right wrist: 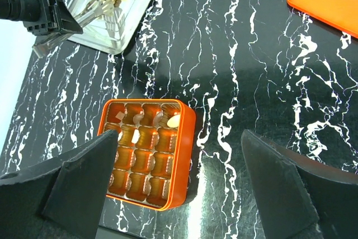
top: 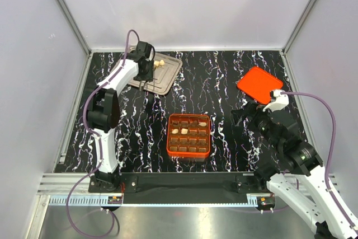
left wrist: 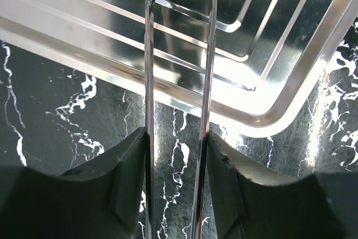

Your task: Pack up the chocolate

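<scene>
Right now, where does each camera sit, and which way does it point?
Top external: high behind the bases, looking down on the table; left arm and right arm show.
Left wrist: on the left arm, facing the metal tray; the left end effector grips tongs.
Right wrist: on the right arm, facing the orange box; the open right end effector frames it.
Shared: both wrist views show the tray.

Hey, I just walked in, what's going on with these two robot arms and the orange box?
The left hand grips metal tweezers and reaches over the silver tray at the far left, tips near the cream chocolate pieces lying there. The orange box sits open mid-table with only a few pieces in its cells; most cells are empty. A flat orange lid lies at the far right. The right hand hangs open to the right of the box, holding nothing.
</scene>
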